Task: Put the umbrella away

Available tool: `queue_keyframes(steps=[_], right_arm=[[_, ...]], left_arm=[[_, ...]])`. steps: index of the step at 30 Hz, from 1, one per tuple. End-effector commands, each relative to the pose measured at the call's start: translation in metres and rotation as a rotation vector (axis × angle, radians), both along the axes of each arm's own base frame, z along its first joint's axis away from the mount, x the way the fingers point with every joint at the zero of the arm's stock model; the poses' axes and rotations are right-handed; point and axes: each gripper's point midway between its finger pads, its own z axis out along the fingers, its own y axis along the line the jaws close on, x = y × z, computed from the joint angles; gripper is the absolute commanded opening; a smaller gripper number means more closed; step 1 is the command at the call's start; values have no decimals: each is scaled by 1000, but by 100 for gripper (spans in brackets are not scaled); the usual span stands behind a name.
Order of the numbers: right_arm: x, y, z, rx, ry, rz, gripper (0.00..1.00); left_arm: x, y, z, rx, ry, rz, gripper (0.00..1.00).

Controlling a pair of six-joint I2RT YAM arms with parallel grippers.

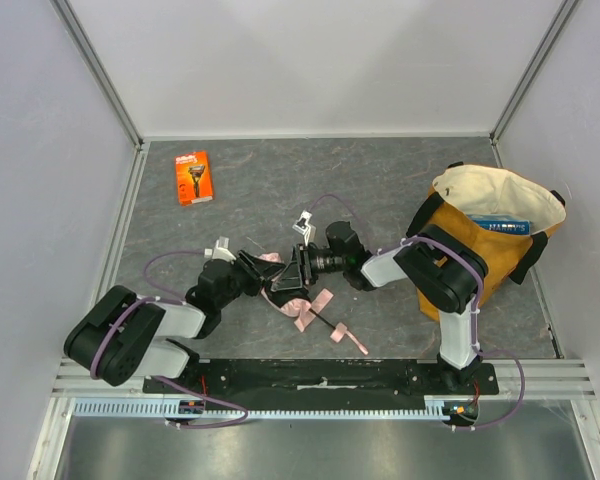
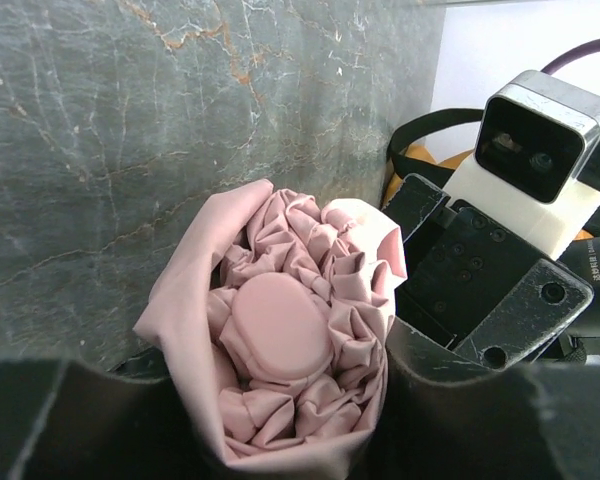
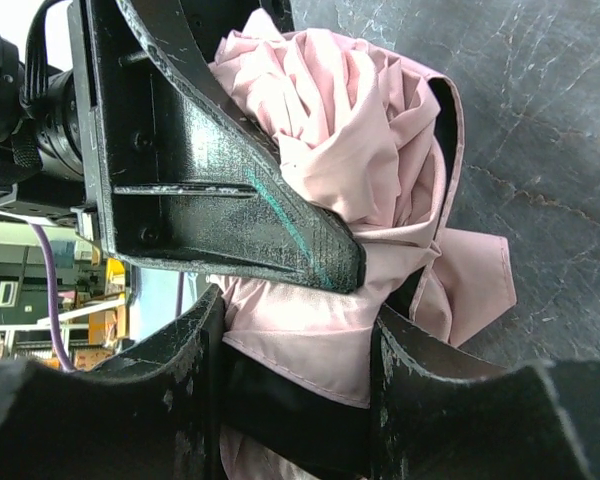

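The umbrella (image 1: 315,305), a bundle of pale pink fabric with a thin black shaft, lies at the middle of the table between the two arms. In the left wrist view its crumpled end (image 2: 280,330) fills the gap between my left gripper's fingers (image 2: 430,400), which press on both sides. My left gripper (image 1: 263,280) is shut on it from the left. My right gripper (image 1: 298,270) is shut on it from the right. In the right wrist view pink fabric (image 3: 350,130) is squeezed between the right gripper (image 3: 295,340) fingers, with the left gripper's black finger (image 3: 210,200) across it.
A mustard-yellow tote bag (image 1: 480,260) stands open at the right, with a blue box (image 1: 500,226) inside it. An orange razor pack (image 1: 193,177) lies at the back left. White walls enclose the table on three sides.
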Motion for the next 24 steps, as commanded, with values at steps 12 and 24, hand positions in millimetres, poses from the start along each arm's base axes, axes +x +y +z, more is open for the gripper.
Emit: queue_keyframes(steps=[12, 24], right_arm=[[2, -40, 9, -296, -79, -114, 84], [48, -148, 89, -328, -70, -539, 98]], left_arm=[[15, 1, 68, -114, -331, 23, 2], [7, -1, 144, -202, -630, -53, 2]])
